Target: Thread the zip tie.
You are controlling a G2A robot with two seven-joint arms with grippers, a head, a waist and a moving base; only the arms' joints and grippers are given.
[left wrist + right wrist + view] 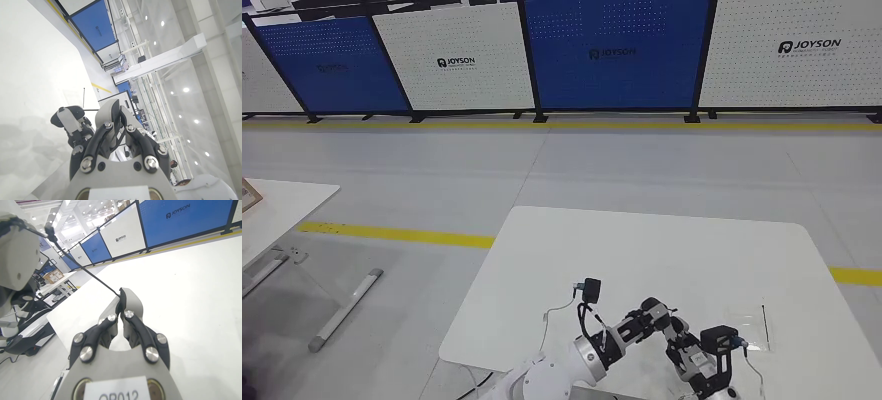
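Two arms hang raised over the near edge of the surface; left tool and right tool each clamp the zip tie stretched between them. Left wrist view records a spare tie lying flat.

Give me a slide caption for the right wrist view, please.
Right gripper shut on a black zip tie, which rises to its head, over the white table.

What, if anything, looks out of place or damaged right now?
Nothing stands out. The zip tie runs unbroken between the shut right gripper and the left gripper, above the white table. No kink or break shows.
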